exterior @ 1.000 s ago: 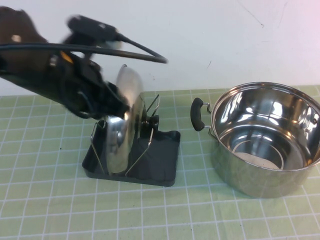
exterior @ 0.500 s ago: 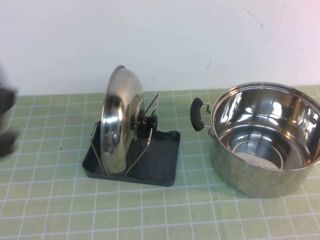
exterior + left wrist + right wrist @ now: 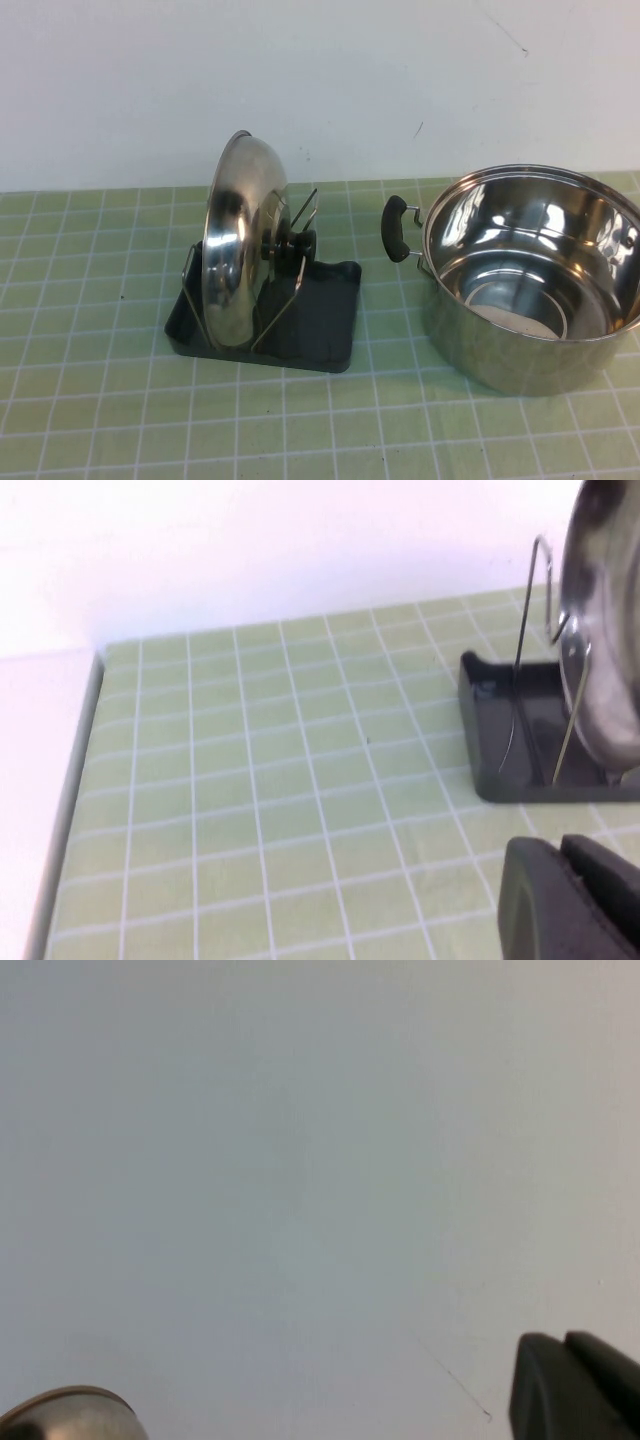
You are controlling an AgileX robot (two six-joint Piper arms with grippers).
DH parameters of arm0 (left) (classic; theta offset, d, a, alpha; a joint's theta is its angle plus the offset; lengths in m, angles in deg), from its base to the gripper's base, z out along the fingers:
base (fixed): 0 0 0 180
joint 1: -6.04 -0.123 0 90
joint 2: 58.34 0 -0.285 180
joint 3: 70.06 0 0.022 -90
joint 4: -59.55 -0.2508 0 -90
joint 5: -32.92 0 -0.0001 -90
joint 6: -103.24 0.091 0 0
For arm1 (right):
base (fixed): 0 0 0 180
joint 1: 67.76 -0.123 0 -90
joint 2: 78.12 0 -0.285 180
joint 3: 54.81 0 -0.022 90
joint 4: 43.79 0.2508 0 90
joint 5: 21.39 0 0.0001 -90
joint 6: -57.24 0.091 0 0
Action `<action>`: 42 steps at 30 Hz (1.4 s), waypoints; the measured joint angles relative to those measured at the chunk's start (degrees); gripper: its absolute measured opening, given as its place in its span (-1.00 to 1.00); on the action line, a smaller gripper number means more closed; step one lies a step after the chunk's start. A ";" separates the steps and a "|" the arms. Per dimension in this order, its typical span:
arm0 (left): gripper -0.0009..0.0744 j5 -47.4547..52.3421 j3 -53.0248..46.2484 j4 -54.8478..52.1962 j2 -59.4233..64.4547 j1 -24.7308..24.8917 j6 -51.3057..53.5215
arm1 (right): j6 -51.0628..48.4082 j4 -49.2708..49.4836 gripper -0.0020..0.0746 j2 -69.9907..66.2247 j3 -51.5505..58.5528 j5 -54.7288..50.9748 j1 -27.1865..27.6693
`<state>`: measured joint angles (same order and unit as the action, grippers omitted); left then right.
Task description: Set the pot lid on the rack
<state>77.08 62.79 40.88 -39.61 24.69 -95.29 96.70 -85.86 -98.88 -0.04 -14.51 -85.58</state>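
The shiny pot lid [image 3: 240, 250] stands on edge in the dark grey rack [image 3: 325, 320], leaning between its wire prongs, black knob [image 3: 285, 243] facing the pot. Nothing holds it. Neither gripper shows in the high view. In the left wrist view my left gripper [image 3: 562, 848] is shut and empty, high over the mat, a short way from the rack [image 3: 500, 740] and the lid's edge [image 3: 605, 630]. In the right wrist view my right gripper [image 3: 565, 1348] is shut and empty, facing the white wall.
The deep steel pot [image 3: 530, 280] with a black side handle [image 3: 396, 228] stands to the right of the rack; the lid's top edge shows in the right wrist view [image 3: 65, 1410]. A white wall runs behind the green gridded mat [image 3: 100, 400]. The mat's edge shows in the left wrist view [image 3: 70, 800].
My left arm let go of the lid and drew back to the left, out of the high view. The lid stays upright in the rack.
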 joint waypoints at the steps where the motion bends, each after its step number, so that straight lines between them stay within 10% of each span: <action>1: -0.97 0.15 -1.21 -0.11 -1.33 0.00 -0.09 | 0.00 0.02 -0.95 0.00 0.00 0.00 0.00; 33: -0.98 -1.84 -7.17 -0.32 -5.11 0.00 -0.14 | -0.79 -0.55 -0.95 0.04 0.93 -3.06 0.00; 42: -0.98 -1.84 -7.17 -0.32 -5.11 0.00 -0.14 | -52.03 42.08 -0.95 0.14 11.51 -13.32 2.18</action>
<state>75.24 55.61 40.55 -44.72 24.69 -95.43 44.67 -43.79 -98.74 11.47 -27.82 -83.40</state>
